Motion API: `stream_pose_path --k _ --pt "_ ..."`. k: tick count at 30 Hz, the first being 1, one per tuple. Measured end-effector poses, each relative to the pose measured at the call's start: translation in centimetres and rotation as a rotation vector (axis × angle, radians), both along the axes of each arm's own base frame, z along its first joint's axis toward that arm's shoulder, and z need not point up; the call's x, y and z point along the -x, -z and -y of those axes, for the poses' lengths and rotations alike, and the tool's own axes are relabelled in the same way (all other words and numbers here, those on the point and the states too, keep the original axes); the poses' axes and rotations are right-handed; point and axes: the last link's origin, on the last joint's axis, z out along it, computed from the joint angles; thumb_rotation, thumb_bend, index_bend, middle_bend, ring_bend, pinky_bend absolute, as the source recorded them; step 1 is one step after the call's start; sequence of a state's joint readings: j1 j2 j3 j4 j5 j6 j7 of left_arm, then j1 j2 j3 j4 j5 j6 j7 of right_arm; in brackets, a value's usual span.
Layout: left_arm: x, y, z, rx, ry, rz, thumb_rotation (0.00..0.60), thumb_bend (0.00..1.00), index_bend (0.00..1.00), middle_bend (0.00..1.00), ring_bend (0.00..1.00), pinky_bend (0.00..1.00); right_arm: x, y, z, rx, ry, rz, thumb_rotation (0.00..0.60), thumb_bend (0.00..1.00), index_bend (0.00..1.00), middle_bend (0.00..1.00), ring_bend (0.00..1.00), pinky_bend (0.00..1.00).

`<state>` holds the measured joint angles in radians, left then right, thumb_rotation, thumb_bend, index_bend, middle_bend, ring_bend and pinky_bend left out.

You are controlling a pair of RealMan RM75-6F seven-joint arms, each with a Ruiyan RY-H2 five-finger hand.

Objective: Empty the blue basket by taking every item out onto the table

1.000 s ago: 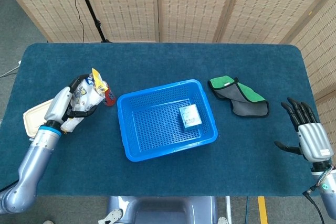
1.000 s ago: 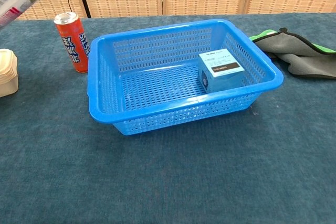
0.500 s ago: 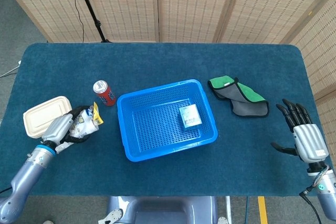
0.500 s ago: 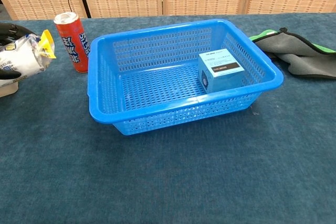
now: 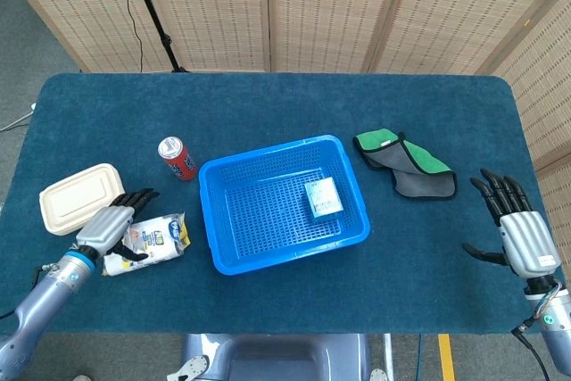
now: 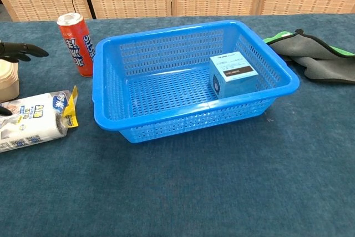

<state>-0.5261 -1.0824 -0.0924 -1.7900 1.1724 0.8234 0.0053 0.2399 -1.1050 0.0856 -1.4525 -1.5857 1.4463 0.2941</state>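
Now that the snack packet has come down out of the air, the tabletop (image 5: 268,104) carries one more thing and the emptying is nearly done. The blue basket (image 5: 284,203) sits at the middle, and only a small box (image 5: 322,198) is left in it, standing against the wall on the robot's right side. A grey and green cloth (image 5: 406,166) lies on the tabletop beyond that side, apart from the basket. On the other side a pale lidded food container (image 5: 78,197) rests near the edge, with the snack packet (image 5: 152,243) lying flat just beside it and close to the basket's wall. A second ago that packet was held up in the left hand (image 5: 109,228); now the hand has let go, its fingers spread over the packet's end, though whether they touch it is hard to tell from here. The red can (image 5: 177,158) stands upright behind. The right hand (image 5: 520,234) waits released, empty, near the tabletop's edge, and is probably better placed for the box.
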Motion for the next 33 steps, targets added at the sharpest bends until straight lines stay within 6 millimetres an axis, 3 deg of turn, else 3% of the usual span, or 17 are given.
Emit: stream_pose_path --k 5,10,17,23,27,33 --pt "-2.0 0.3 -0.3 -0.009 0.061 0.087 0.600 0.00 0.00 0.00 0.00 0.00 -0.1 0.0 -0.1 -0.003 -0.003 0.000 0.600 0.00 0.00 0.00 0.00 0.00" --pt "-7.9 1.7 -1.2 -0.003 0.195 0.265 0.600 0.00 0.00 0.00 0.00 0.00 -0.2 0.0 -0.1 -0.004 -0.005 0.005 0.600 0.00 0.00 0.00 0.00 0.00" --pt "-12.9 4.1 -2.7 0.016 0.238 0.304 0.600 0.00 0.00 0.00 0.00 0.00 -0.1 -0.4 -0.1 0.000 -0.005 0.017 0.600 0.00 0.00 0.00 0.00 0.00" --pt "-17.0 8.4 -4.2 0.042 0.192 0.302 0.600 0.00 0.00 0.00 0.00 0.00 0.5 -1.0 0.1 0.006 0.006 0.029 0.600 0.00 0.00 0.00 0.00 0.00" --pt "-20.3 12.3 -4.8 0.063 0.166 0.299 0.600 0.00 0.00 0.00 0.00 0.00 0.7 -1.4 0.3 0.009 0.011 0.041 0.600 0.00 0.00 0.00 0.00 0.00" --pt "-22.5 15.6 -6.1 0.029 0.125 0.308 0.600 0.00 0.00 0.00 0.00 0.00 0.8 -1.8 0.4 0.014 0.009 0.059 0.600 0.00 0.00 0.00 0.00 0.00"
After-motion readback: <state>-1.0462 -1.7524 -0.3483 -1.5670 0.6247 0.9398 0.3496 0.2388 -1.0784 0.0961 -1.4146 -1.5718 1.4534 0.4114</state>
